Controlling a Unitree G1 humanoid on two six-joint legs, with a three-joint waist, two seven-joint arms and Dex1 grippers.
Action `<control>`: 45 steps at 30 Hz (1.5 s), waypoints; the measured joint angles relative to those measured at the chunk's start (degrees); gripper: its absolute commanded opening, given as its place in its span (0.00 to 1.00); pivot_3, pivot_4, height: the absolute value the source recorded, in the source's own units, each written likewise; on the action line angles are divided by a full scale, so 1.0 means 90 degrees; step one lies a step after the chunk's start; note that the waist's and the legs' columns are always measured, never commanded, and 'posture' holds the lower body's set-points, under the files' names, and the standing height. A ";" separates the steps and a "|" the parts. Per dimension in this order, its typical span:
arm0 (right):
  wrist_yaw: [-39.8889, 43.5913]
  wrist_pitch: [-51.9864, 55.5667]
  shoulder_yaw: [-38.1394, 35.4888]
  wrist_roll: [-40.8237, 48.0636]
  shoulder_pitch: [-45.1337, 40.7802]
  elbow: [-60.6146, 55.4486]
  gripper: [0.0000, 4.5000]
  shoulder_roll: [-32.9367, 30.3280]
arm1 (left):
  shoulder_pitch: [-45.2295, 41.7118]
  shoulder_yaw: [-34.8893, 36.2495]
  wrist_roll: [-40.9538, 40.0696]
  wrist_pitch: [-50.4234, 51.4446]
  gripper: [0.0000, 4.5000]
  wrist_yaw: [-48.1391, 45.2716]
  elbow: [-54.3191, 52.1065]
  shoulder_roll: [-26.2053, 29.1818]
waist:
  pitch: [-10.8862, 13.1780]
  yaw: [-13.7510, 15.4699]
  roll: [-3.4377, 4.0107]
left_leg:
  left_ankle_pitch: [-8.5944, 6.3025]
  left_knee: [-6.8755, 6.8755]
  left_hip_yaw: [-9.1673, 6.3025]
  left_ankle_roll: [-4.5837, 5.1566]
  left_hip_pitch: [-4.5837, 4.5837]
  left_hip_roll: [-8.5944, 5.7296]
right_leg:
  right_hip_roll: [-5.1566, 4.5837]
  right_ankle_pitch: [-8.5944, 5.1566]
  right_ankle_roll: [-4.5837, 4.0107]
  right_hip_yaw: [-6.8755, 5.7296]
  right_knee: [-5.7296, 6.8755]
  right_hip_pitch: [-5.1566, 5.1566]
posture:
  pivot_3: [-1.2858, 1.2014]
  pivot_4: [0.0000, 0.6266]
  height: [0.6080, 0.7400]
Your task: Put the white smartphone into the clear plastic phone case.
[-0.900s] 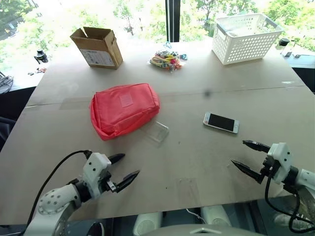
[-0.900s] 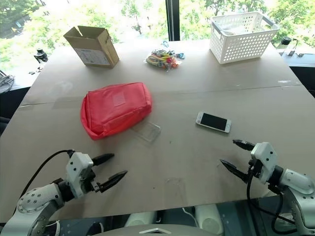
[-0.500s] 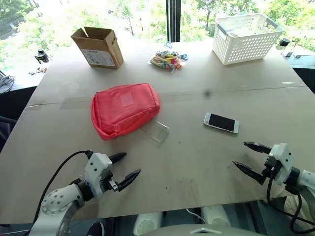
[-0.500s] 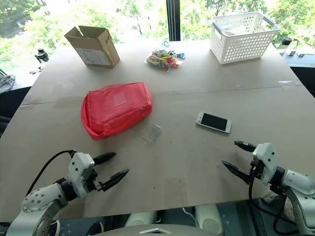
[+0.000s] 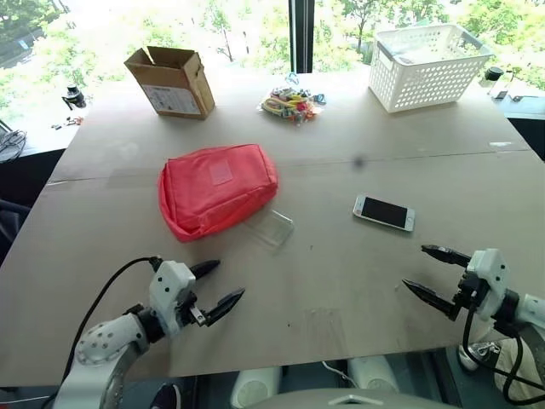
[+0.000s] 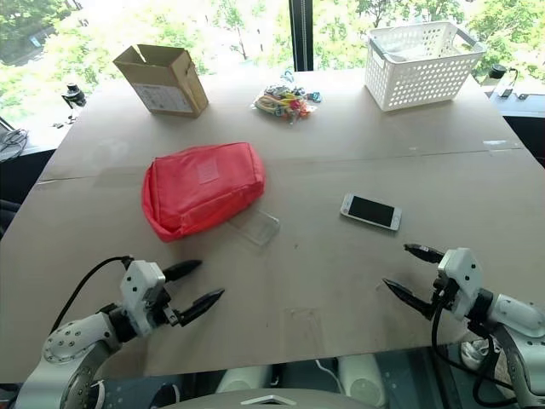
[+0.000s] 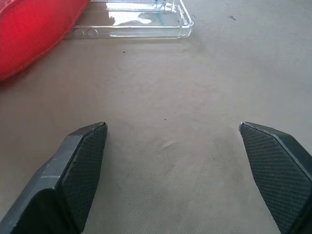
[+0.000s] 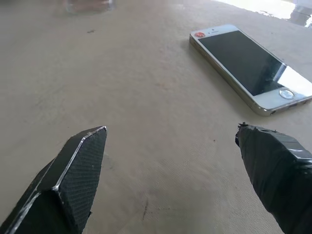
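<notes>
The white smartphone point(image 5: 384, 213) lies flat, screen up, right of the table's middle; the right wrist view shows the white smartphone point(image 8: 249, 67) close ahead. The clear plastic phone case point(image 5: 272, 227) rests on the table against the near right edge of a red pouch point(image 5: 217, 187), and the left wrist view shows the clear plastic phone case point(image 7: 141, 19) just beyond the fingers. My left gripper point(image 5: 215, 286) hovers open over the table's near left part, empty. My right gripper point(image 5: 428, 272) hovers open at the near right, short of the phone, empty.
A cardboard box point(image 5: 170, 81) stands at the far left and a white lattice basket point(image 5: 427, 65) at the far right. A small pile of colourful items point(image 5: 292, 104) lies between them. The table's near edge point(image 5: 324, 362) runs just below both grippers.
</notes>
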 measured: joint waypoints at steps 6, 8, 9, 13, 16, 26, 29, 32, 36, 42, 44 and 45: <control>0.0029 0.0524 0.0271 0.0635 -0.0400 -0.0965 1.00 0.0094 | -0.1108 -0.0042 0.0265 0.0711 0.98 0.0675 -0.0061 0.0228 | 0.0000 -0.0008 -0.0003 | 0.0000 0.0004 -0.0009 0.0000 -0.0001 0.0000 | 0.0008 0.0002 0.0002 -0.0005 0.0005 0.0001 | 0.52 0.24 1.00; -0.0046 0.0723 0.0459 0.0695 -0.0521 -0.1236 1.00 0.0142 | -0.1637 -0.0120 0.0491 0.0738 0.98 0.0792 0.0038 0.0393 | 0.0000 -0.0002 -0.0002 | 0.0000 0.0004 -0.0009 -0.0001 -0.0003 -0.0003 | 0.0008 0.0003 0.0002 -0.0009 0.0005 0.0001 | 0.52 0.24 1.00; -0.0086 0.0809 0.0550 0.0707 -0.0578 -0.1355 1.00 0.0166 | -0.1879 -0.0140 0.0576 0.0722 0.98 0.0816 0.0132 0.0431 | 0.0000 -0.0001 -0.0002 | 0.0000 0.0004 -0.0011 -0.0001 -0.0002 -0.0003 | 0.0008 0.0004 0.0002 -0.0008 0.0005 0.0001 | 0.52 0.24 1.00; -0.0226 0.1064 0.0731 0.0800 -0.0758 -0.1642 1.00 0.0217 | -0.2566 -0.0216 0.0834 0.0577 0.98 0.0875 0.0694 0.0456 | 0.0001 -0.0023 -0.0002 | 0.0000 0.0003 -0.0007 -0.0001 -0.0005 -0.0003 | 0.0006 0.0004 0.0002 -0.0004 -0.0001 -0.0001 | 0.52 0.24 1.00; -0.0281 0.1088 0.0735 0.0800 -0.0800 -0.1673 1.00 0.0218 | -0.2673 -0.0337 0.0951 0.0414 0.98 0.0849 0.0967 0.0456 | 0.0001 -0.0023 -0.0002 | 0.0000 0.0002 -0.0007 -0.0001 -0.0005 -0.0002 | 0.0006 0.0004 0.0002 -0.0003 -0.0002 -0.0003 | 0.52 0.24 1.00; -0.0375 0.1058 0.0745 0.0685 -0.0829 -0.1673 1.00 0.0242 | -0.2962 -0.0566 0.1342 0.0207 0.80 0.0956 0.2180 0.0515 | -0.0004 -0.0009 0.0002 | 0.0001 0.0004 -0.0009 -0.0001 0.0013 -0.0001 | 0.0007 0.0004 0.0003 -0.0005 0.0016 0.0004 | 0.52 0.24 1.00; -0.0506 0.1050 0.0737 0.0647 -0.0832 -0.1664 1.00 0.0312 | -0.3124 -0.0568 0.1429 0.0056 0.51 0.1065 0.2478 0.0484 | -0.0006 -0.0013 0.0004 | 0.0001 0.0005 -0.0010 -0.0001 0.0016 -0.0001 | 0.0009 0.0004 0.0003 -0.0005 0.0024 0.0003 | 0.52 0.24 1.00; -0.0615 0.1050 0.0733 0.0627 -0.0837 -0.1647 1.00 0.0352 | -0.3236 -0.0576 0.1479 -0.0072 0.23 0.1120 0.2661 0.0408 | -0.0006 -0.0014 0.0004 | 0.0001 0.0005 -0.0010 -0.0001 0.0013 -0.0002 | 0.0008 0.0005 0.0002 -0.0005 0.0023 0.0002 | 0.52 0.24 1.00; -0.0744 0.1059 0.0731 0.0625 -0.0851 -0.1647 1.00 0.0430 | -0.3298 -0.0586 0.1486 -0.0175 0.11 0.1152 0.2720 0.0341 | -0.0006 -0.0011 0.0004 | 0.0001 0.0005 -0.0012 -0.0001 0.0011 -0.0002 | 0.0006 0.0005 0.0002 -0.0005 0.0022 0.0002 | 0.52 0.24 1.00; -0.0920 0.1080 0.0705 0.0684 -0.0891 -0.1675 1.00 0.0546 | -0.4190 -0.0576 0.1739 -0.0284 0.06 0.1646 0.3668 0.0277 | -0.0003 -0.0001 0.0000 | 0.0001 0.0009 -0.0018 -0.0002 0.0007 -0.0006 | 0.0010 0.0006 0.0002 -0.0015 0.0024 0.0001 | 0.52 0.24 1.00; -0.0983 0.1112 0.0700 0.0725 -0.0996 -0.1688 1.00 0.0596 | -0.4635 -0.0550 0.1830 -0.0390 0.06 0.1827 0.4220 0.0318 | -0.0002 -0.0010 -0.0003 | 0.0001 0.0010 -0.0017 -0.0002 0.0003 -0.0012 | 0.0011 0.0006 0.0003 -0.0015 0.0022 0.0001 | 0.52 0.24 1.00; -0.1084 0.1187 0.0698 0.0802 -0.1145 -0.1688 1.00 0.0669 | -0.5122 -0.0562 0.1947 -0.0518 0.06 0.1953 0.4818 0.0344 | 0.0001 -0.0014 -0.0008 | 0.0001 0.0010 -0.0016 -0.0002 0.0000 -0.0017 | 0.0011 0.0006 0.0003 -0.0015 0.0022 -0.0003 | 0.52 0.24 1.00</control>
